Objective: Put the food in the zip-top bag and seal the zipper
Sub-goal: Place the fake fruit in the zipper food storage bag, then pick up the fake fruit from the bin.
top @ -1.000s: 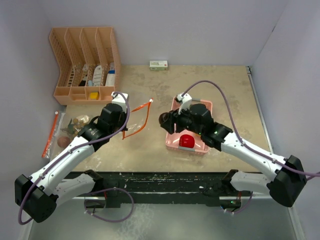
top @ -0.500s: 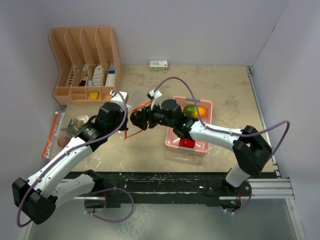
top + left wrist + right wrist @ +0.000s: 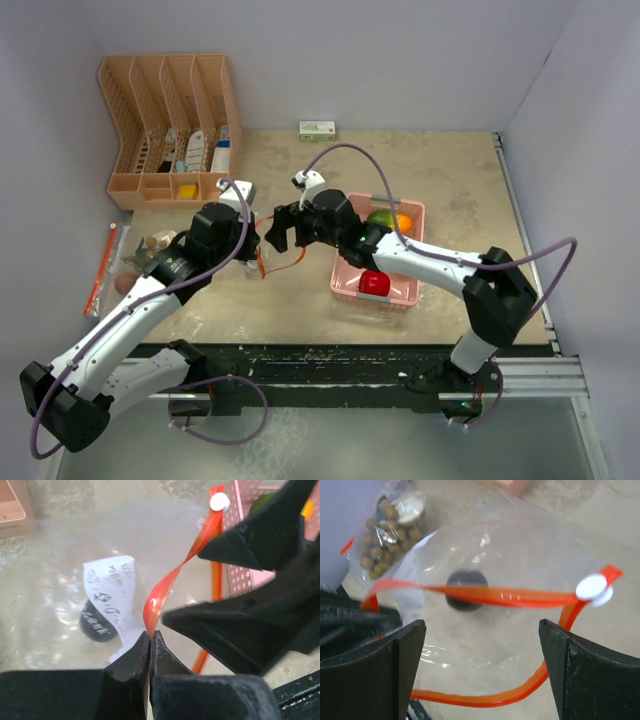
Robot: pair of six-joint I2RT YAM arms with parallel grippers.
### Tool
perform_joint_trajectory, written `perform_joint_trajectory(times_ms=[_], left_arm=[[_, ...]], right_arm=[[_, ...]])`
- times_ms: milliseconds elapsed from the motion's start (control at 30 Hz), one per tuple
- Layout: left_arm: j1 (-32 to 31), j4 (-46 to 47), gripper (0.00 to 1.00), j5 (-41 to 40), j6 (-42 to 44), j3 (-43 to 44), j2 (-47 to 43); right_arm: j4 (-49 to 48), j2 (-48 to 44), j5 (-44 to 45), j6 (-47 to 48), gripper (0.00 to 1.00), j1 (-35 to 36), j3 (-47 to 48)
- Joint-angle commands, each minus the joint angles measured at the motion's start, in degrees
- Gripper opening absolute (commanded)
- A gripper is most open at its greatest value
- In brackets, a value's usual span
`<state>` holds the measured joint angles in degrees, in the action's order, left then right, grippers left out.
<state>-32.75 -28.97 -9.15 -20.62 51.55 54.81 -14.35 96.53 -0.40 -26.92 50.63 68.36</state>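
close by, the left gripper [image 3: 150, 641] keeps its jaws pressed together on the red zipper strip [image 3: 172, 577], lifting one lip so the clear bag [image 3: 520, 550] gapes. a dark ball [image 3: 466, 591] lies inside, it seems. right over the mouth the right gripper [image 3: 480, 630] hangs with jaws spread wide, holding nothing. at three o'clock of the bag sits the pink basket [image 3: 412, 208], apple [image 3: 375, 283] at its six o'clock end, mango [image 3: 385, 218] at twelve. i'd say loading is underway. next, the right arm needs to swing to the basket and close on a fruit.
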Motion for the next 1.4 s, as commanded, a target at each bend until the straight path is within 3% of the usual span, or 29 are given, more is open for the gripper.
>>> perform_joint_trajectory(times_ms=[0,300,567,767,1133,1367], left_arm=[[0.2,0.8,0.00,0.0,-0.3,3.5,0.4],[0.2,2.6,0.00,0.1,-0.6,1.3,0.4],[0.2,3.3,0.00,1.0,-0.3,0.7,0.4],[0.2,3.6,0.00,1.2,0.1,0.4,-0.4],[0.2,4.3,0.00,1.1,1.1,-0.7,-0.4],[0.2,4.7,0.00,1.8,1.0,-0.9,-0.1]], right_arm=[[4.7,-10.2,1.7,1.3,0.96,0.3,-3.4],[27.9,-29.2,8.0,-7.1,1.00,0.3,-15.4],[43.8,-28.3,17.6,-13.2,1.00,0.2,-17.8],[43.7,-27.0,22.2,-15.3,0.99,-3.4,-19.1],[39.4,-22.7,17.8,-19.4,0.99,-8.1,-23.9],[30.8,-19.0,12.4,-19.1,0.99,-10.6,-28.0]])
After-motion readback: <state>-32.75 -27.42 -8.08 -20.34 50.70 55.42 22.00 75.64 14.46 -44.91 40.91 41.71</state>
